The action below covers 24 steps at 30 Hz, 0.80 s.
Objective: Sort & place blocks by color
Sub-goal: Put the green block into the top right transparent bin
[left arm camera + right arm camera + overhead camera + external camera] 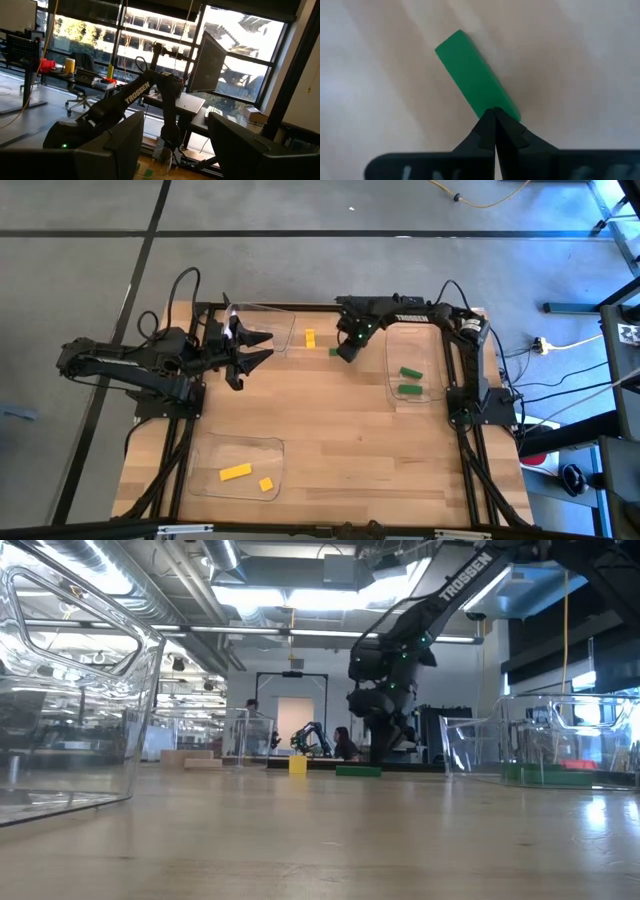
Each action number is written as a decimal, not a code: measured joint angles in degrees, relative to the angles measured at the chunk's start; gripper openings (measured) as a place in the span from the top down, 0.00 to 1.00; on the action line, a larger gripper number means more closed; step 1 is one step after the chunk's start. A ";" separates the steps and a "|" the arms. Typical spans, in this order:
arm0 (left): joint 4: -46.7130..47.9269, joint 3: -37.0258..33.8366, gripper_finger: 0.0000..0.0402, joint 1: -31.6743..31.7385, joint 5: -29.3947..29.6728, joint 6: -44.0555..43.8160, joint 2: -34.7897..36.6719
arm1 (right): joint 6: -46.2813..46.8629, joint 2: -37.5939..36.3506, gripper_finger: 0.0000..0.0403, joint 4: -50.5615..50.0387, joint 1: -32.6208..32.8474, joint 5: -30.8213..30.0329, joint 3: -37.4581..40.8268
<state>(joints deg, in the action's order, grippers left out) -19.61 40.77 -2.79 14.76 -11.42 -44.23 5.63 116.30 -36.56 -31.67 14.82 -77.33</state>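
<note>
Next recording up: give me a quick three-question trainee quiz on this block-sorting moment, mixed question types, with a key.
1. True or false: the right gripper has its fingers spread wide around the green block on the table.
2. How many green blocks already lie in the tray by the right arm? A) none B) two C) four
3. Fill in: the tray at the near left holds two blocks of the colour ____.

Key
1. False: its fingers are shut, tips at the block's end.
2. B, seen from above.
3. Yellow. A third yellow block stands loose on the table; the left gripper waits open beside the far tray.
</note>
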 joint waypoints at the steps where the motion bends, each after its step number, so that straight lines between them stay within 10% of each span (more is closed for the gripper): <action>1: 0.23 0.00 0.47 -0.01 0.00 0.00 0.00 | 0.00 -0.13 1.00 -0.32 0.69 -0.10 0.02; 24: 1.12 0.00 0.47 -0.01 0.00 0.00 -0.02 | 1.02 -1.51 1.00 -3.14 22.14 0.23 0.32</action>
<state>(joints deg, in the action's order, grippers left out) -18.49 40.77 -2.80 14.76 -11.42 -44.25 6.65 114.79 -39.70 -9.53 15.05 -77.02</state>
